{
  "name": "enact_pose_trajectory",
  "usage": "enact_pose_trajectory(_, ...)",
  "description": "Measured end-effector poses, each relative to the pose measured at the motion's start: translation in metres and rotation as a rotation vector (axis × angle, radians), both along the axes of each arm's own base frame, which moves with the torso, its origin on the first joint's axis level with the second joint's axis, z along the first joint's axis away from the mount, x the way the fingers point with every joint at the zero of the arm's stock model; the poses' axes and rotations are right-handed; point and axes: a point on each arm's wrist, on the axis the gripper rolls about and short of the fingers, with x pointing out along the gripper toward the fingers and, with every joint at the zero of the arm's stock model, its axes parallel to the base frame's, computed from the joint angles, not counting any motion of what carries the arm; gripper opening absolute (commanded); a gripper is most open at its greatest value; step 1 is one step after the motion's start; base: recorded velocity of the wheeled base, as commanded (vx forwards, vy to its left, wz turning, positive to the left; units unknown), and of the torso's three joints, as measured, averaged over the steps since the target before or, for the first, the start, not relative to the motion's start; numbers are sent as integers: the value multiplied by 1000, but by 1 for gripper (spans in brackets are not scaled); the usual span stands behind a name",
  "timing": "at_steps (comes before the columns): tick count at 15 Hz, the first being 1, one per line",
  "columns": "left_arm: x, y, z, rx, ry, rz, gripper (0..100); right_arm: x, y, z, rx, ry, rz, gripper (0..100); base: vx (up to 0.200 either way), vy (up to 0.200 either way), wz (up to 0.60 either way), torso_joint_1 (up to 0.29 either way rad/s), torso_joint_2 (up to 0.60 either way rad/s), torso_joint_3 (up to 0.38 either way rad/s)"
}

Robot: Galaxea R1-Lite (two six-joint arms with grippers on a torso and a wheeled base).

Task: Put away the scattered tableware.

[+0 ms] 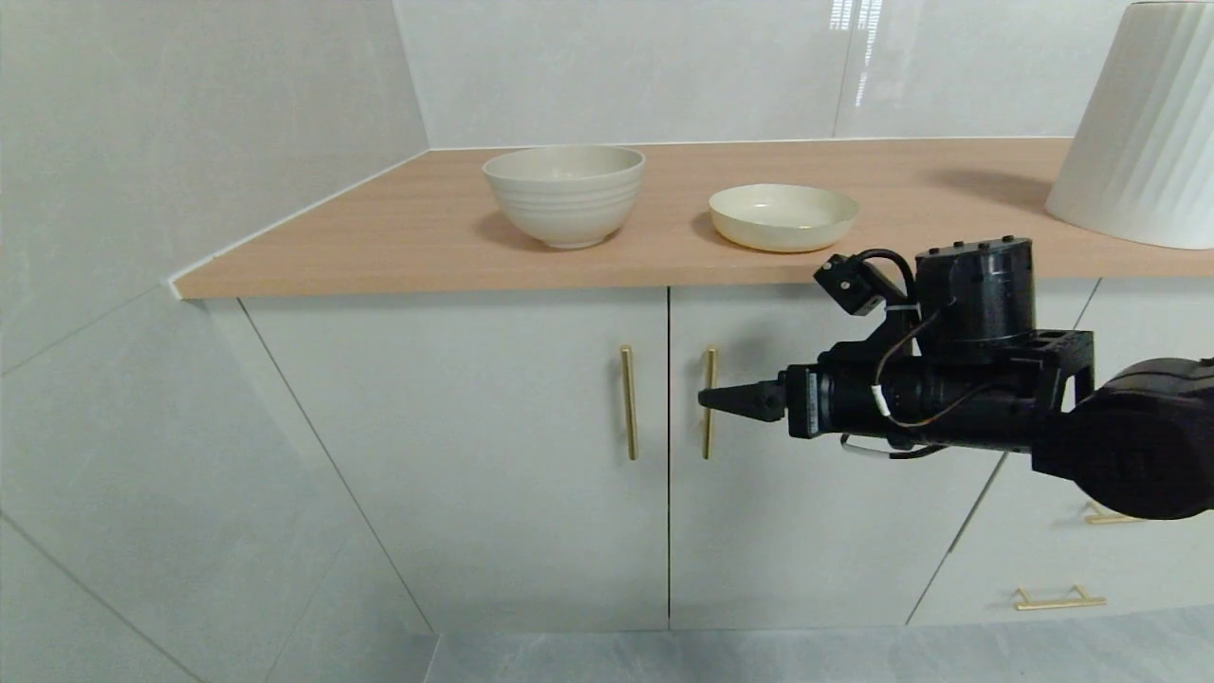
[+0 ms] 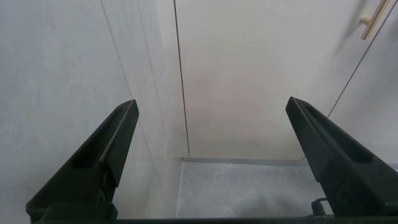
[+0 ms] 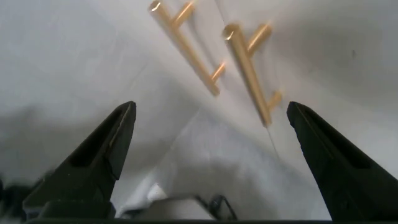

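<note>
Tableware is not yet stowed: ribbed bowl [image 1: 564, 194] and shallow dish [image 1: 783, 216] stand apart on the countertop [image 1: 379, 237], upper centre of the head view. Right gripper [image 1: 721, 398], fingers spread, sits mid-frame at the right door's brass handle [image 1: 708, 432]. Recommend centring the bar between the fingers, closing squarely at mid-length, then pulling along the hinge arc to avoid slip.

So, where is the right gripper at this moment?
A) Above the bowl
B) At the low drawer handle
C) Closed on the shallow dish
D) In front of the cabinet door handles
D: the right gripper points at the right door's gold handle, below the countertop, where the bowl and the dish stand untouched.
</note>
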Motion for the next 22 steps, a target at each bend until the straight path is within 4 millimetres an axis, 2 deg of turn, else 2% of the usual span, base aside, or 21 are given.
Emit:
enact_pose_trajectory(4, 0, 0, 0, 0, 0, 0, 100, 11, 17, -19, 36, 24, -15, 100, 0, 0, 0, 0, 0, 0)
enact_pose_trajectory(9, 0, 0, 0, 0, 0, 0, 100, 21, 32, -33, 85, -7, -67, 100, 0, 0, 0, 0, 0, 0)
enact_pose_trajectory(17, 0, 0, 0, 0, 0, 0, 100, 19, 45, -34, 164, -5, -54, 100, 0, 0, 0, 0, 0, 0)
enact_pose_trajectory(22, 0, 0, 0, 0, 0, 0, 100, 12, 49, -42, 154, 19, -35, 100, 0, 0, 0, 0, 0, 0)
